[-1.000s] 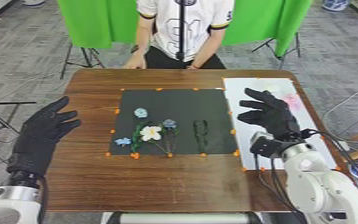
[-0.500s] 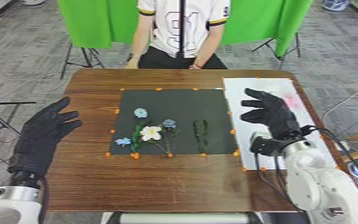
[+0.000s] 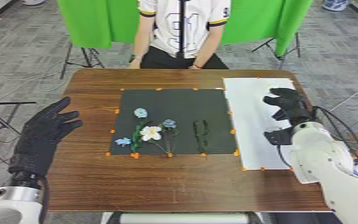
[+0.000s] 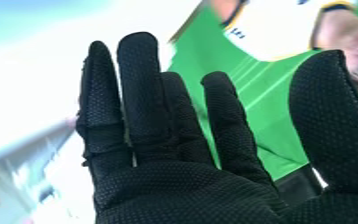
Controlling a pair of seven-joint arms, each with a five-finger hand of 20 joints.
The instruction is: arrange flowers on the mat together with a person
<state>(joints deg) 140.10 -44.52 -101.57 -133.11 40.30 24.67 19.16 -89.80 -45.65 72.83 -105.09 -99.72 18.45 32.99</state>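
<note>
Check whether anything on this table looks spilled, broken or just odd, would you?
I see nothing spilled or broken. One oddity on the dark mat: the green stem, to the right of the white flower, has no visible bloom, though it may be meant as plain greenery.

Clearly legible print: "91" on the person's shirt.
</note>
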